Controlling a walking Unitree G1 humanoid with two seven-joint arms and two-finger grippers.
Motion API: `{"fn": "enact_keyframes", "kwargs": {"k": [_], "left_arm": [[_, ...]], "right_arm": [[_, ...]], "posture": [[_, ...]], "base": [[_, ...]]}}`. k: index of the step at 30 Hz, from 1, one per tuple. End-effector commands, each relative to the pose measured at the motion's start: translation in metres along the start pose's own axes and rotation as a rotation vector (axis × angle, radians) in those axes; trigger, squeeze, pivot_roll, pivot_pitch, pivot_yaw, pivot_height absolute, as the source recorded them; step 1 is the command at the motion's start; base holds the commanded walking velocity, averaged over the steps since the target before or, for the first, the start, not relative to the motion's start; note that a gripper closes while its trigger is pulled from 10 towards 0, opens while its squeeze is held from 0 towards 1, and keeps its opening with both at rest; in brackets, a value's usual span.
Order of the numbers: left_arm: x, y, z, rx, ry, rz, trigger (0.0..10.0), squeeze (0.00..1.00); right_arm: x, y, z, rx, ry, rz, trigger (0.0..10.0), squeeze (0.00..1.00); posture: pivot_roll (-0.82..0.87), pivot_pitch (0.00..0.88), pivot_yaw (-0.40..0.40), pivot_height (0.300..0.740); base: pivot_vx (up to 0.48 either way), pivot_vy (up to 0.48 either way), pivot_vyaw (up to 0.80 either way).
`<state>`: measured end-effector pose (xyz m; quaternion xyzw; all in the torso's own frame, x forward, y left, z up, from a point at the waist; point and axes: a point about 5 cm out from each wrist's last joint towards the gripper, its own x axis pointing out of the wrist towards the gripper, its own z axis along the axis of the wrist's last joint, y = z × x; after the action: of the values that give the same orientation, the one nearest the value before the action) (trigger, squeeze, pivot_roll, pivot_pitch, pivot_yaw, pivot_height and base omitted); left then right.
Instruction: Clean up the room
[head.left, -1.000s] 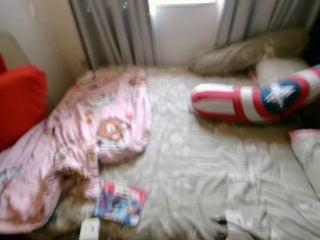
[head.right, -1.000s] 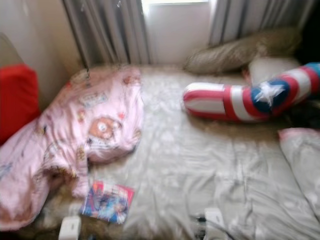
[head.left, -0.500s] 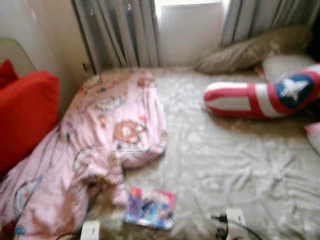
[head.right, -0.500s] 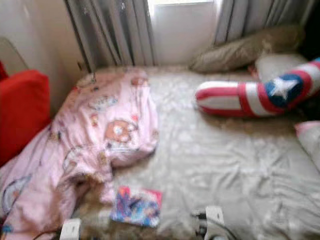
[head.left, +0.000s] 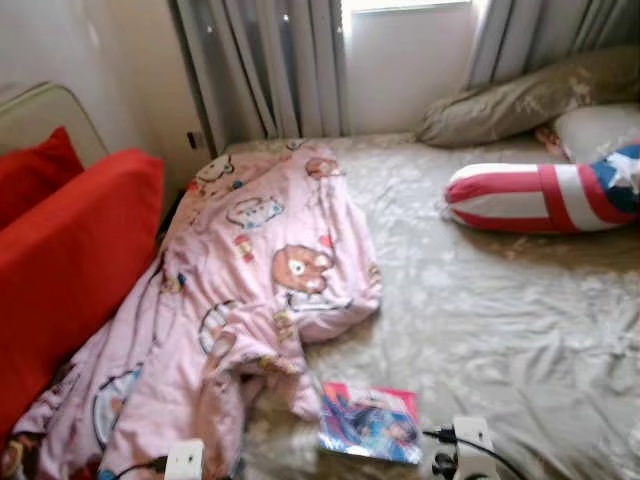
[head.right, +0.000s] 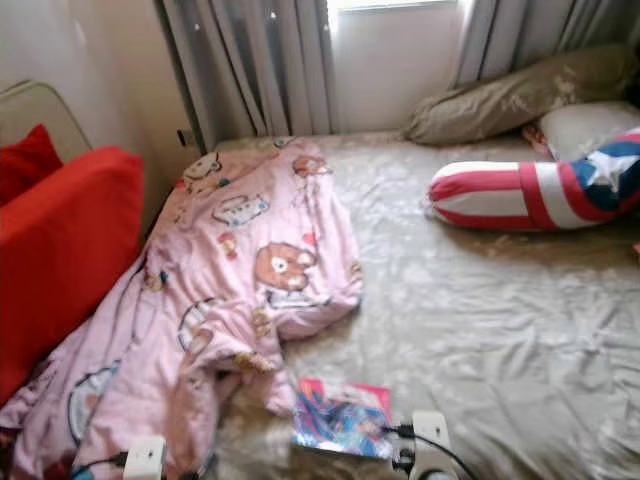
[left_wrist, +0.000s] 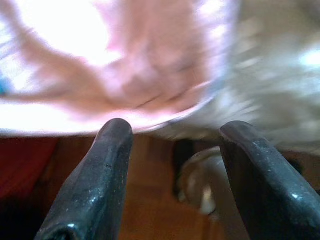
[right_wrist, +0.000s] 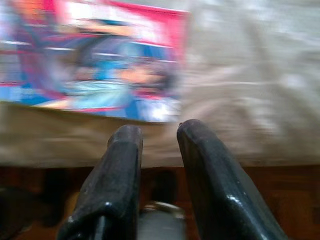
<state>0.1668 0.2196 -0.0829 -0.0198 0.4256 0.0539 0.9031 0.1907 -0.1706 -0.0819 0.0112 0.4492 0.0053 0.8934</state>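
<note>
A pink cartoon-print blanket lies crumpled along the left side of a bed with a beige sheet. Near the bed's front edge lies a colourful picture book, just right of the blanket's lower corner. My left gripper is open, low at the bed's front edge, with the blanket's hem just beyond its fingers. My right gripper is shut with nothing in it, pointing at the book's near edge from just below the mattress edge.
A red, white and blue bolster with a star lies at the back right, with a beige pillow and a white pillow behind it. Red cushions stand at the left. Grey curtains and a window are behind the bed.
The whole picture has slid to the right and sharpened, so the camera has turned left. More of the red cushions shows. Blanket, book and pillows lie as before.
</note>
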Motion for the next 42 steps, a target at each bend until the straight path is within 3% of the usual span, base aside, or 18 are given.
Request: {"fn": "enact_keyframes", "kwargs": {"k": [1, 5, 14, 22, 27, 28, 31, 34, 36, 38, 42], "left_arm": [[0.000, -0.003, -0.001, 0.013, 0.007, -0.007, 10.0, 0.00], [0.001, -0.005, 0.001, 0.055, 0.000, -0.021, 10.0, 0.00], [-0.001, -0.003, -0.004, 0.049, 0.006, -0.020, 10.0, 0.00], [-0.004, 0.012, -0.004, 0.035, 0.005, 0.001, 10.0, 0.00], [0.001, 0.005, 0.007, 0.030, -0.015, -0.002, 10.0, 0.00], [0.004, -0.005, 0.017, 0.024, -0.056, -0.010, 10.0, 0.00], [0.006, -0.009, 0.027, 0.017, -0.102, -0.017, 10.0, 0.00], [0.009, -0.017, 0.076, 0.015, -0.321, -0.085, 10.0, 0.00], [0.009, -0.017, 0.084, 0.011, -0.359, -0.095, 10.0, 0.00], [0.006, -0.018, 0.105, 0.005, -0.468, -0.116, 10.0, 0.00], [-0.002, -0.020, 0.130, 0.012, -0.639, -0.147, 10.0, 0.00]], "right_arm": [[0.000, -0.003, 0.001, -0.004, -0.006, -0.006, 10.0, 0.00], [0.000, -0.003, 0.000, -0.007, -0.005, -0.005, 10.0, 0.00], [-0.001, -0.003, -0.001, -0.009, 0.001, -0.004, 10.0, 0.00], [-0.001, -0.004, -0.005, -0.014, 0.010, -0.003, 10.0, 0.00], [0.000, -0.003, 0.004, 0.000, -0.027, -0.002, 10.0, 0.00], [0.001, -0.002, 0.010, 0.020, -0.057, -0.008, 10.0, 0.00], [0.001, -0.003, 0.017, 0.032, -0.088, -0.013, 10.0, 0.00], [0.002, -0.003, 0.055, 0.032, -0.257, -0.001, 10.0, 0.00], [0.002, -0.003, 0.062, 0.035, -0.292, 0.001, 10.0, 0.00], [-0.001, -0.003, 0.080, 0.054, -0.390, 0.010, 10.0, 0.00], [-0.006, -0.003, 0.094, 0.060, -0.510, 0.021, 10.0, 0.00]], "posture": [[0.07, 0.000, 0.040, 0.740], [0.07, 0.000, 0.039, 0.740], [0.07, 0.000, 0.041, 0.740], [0.07, 0.000, 0.039, 0.740], [0.07, 0.000, 0.039, 0.740], [0.06, 0.000, 0.042, 0.740], [0.06, 0.000, 0.042, 0.740], [0.06, 0.000, 0.038, 0.740], [0.06, 0.000, 0.038, 0.740], [0.05, 0.000, 0.035, 0.740], [0.04, 0.000, 0.032, 0.740]], "base": [[0.000, 0.000, 0.00], [0.000, -0.337, 0.00], [0.000, -0.480, 0.00], [0.000, 0.000, 0.00], [0.000, 0.000, 0.00], [0.000, 0.000, 0.00], [0.000, 0.000, 0.00], [0.000, 0.000, 0.00], [0.000, 0.000, 0.00], [0.000, 0.000, 0.00], [0.000, 0.000, 0.00]]}}
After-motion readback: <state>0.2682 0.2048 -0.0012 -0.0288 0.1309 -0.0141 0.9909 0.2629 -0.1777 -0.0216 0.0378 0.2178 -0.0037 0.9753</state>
